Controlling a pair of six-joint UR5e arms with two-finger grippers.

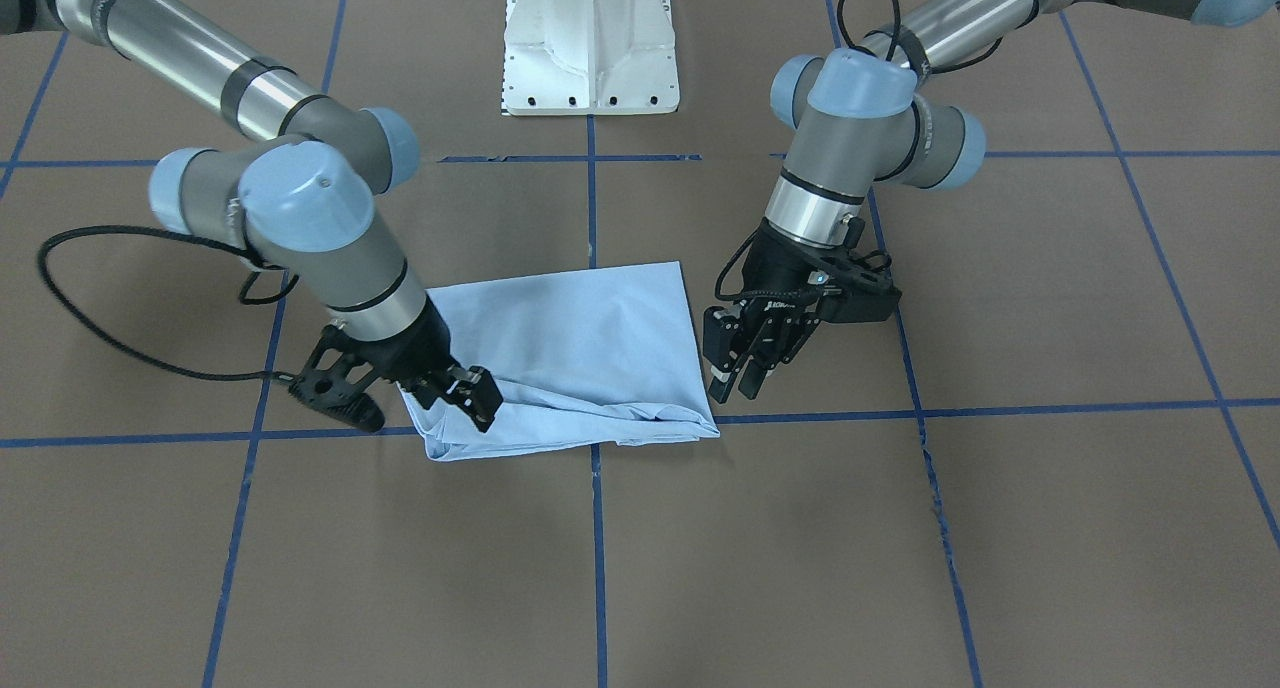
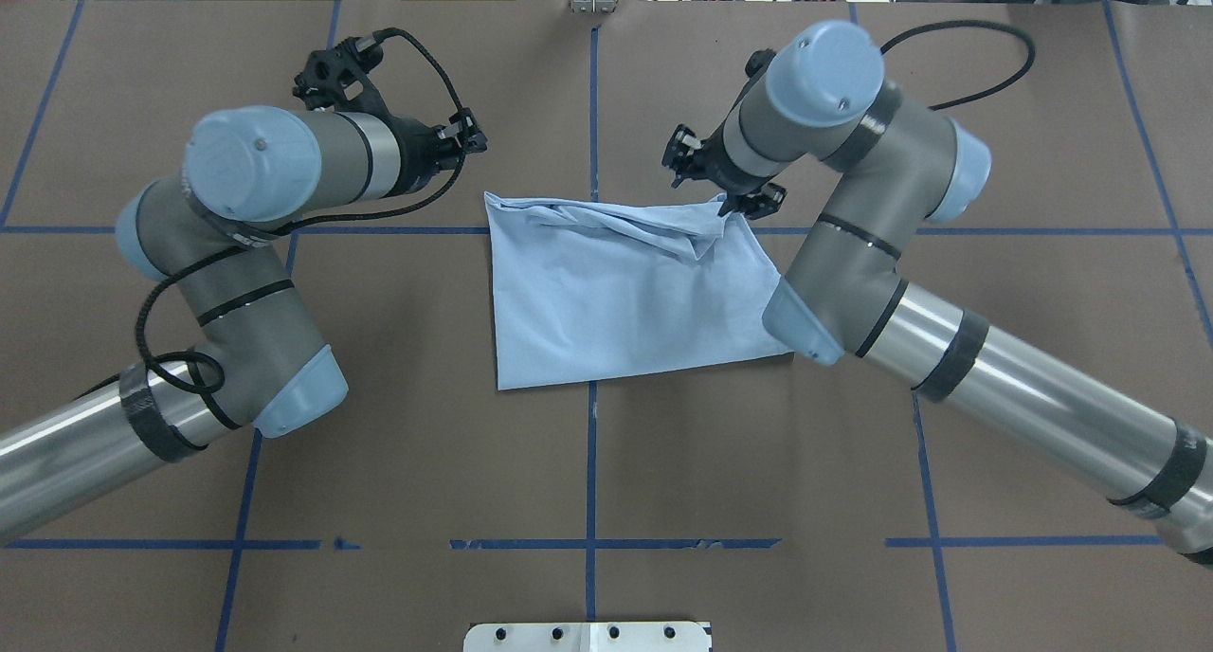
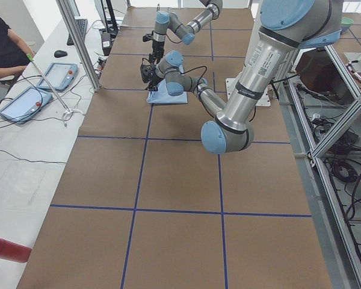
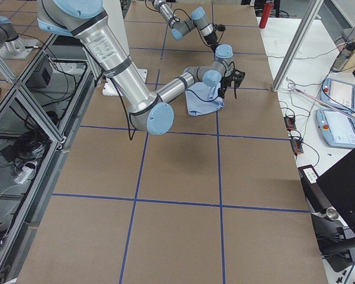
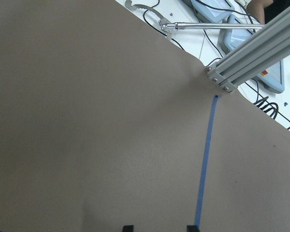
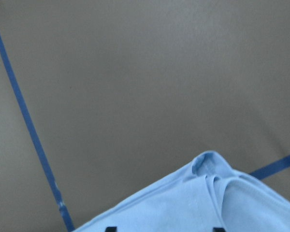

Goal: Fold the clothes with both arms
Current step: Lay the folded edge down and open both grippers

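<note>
the light blue soft t-shirt (image 1: 580, 338) lies folded in a rough oblong near the middle of the flat brown table top (image 1: 1000, 528). it is a little nearer the edge across from the robot than the robot's own edge. the side of the shirt that faces away from the robot is bunched in thick, wrinkly folds. no collar or print shows.

the right black two-finger claw (image 1: 472, 398) hovers above the shirt's corner on the robot's right, on that bunched side. its two fingers are spread wide with cloth lying below them, so it looks open and not pinching. the left black two-finger claw (image 1: 735, 390) hangs just beside the other bunched corner and does not touch it. its fingers are apart too, with only bare table between them.

the shirt looks light, soft and floppy. it will likely sag, bend and slide on the smooth table. the layers may slip apart if only the top one is picked up. it will not break.

the best places to hold look like those two bunched corners, one for each claw, pinching all the layers at once. if both claws lift to the same height, the fold should come out even.
</note>
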